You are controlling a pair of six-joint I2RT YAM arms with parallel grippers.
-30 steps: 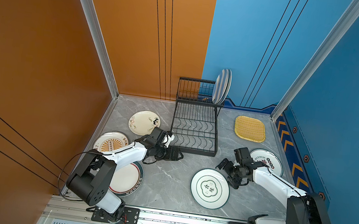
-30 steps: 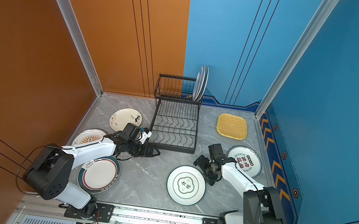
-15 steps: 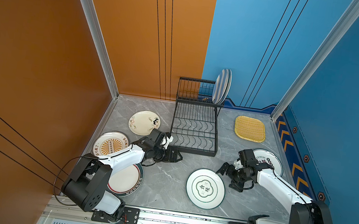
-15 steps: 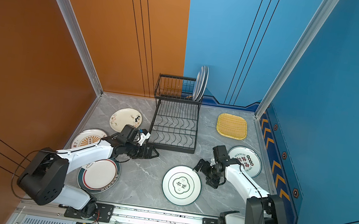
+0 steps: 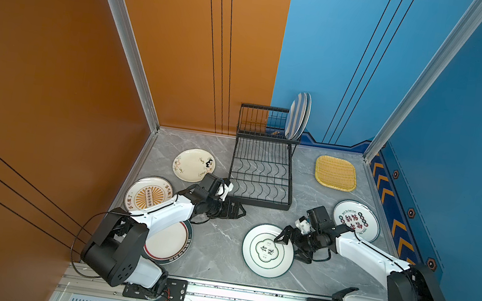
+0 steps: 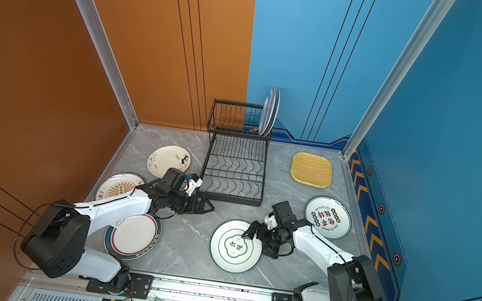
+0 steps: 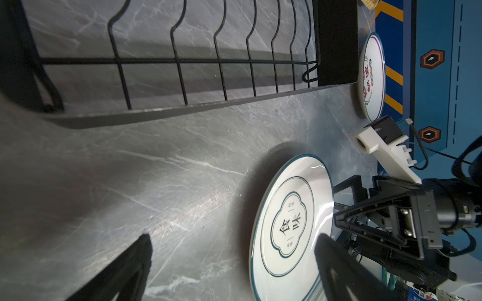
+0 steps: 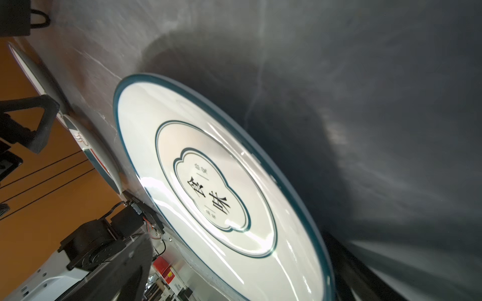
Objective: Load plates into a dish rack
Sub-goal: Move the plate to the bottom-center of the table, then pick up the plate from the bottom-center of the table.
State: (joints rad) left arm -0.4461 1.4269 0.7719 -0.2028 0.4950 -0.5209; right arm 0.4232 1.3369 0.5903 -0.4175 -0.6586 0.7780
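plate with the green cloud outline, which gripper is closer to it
Right. The right gripper is at the rim of the plate; the left gripper is apart, beside the dish rack.

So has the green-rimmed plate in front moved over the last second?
Yes. The plate slid a little to the robot's left, its centre now left of the dish rack's front right corner.

In both top views my left arm (image 5: 160, 215) stretches low from lower left, left gripper (image 5: 237, 211) spread wide near centre; my right arm (image 5: 365, 255) reaches from lower right, right gripper (image 5: 289, 247) equally wide.
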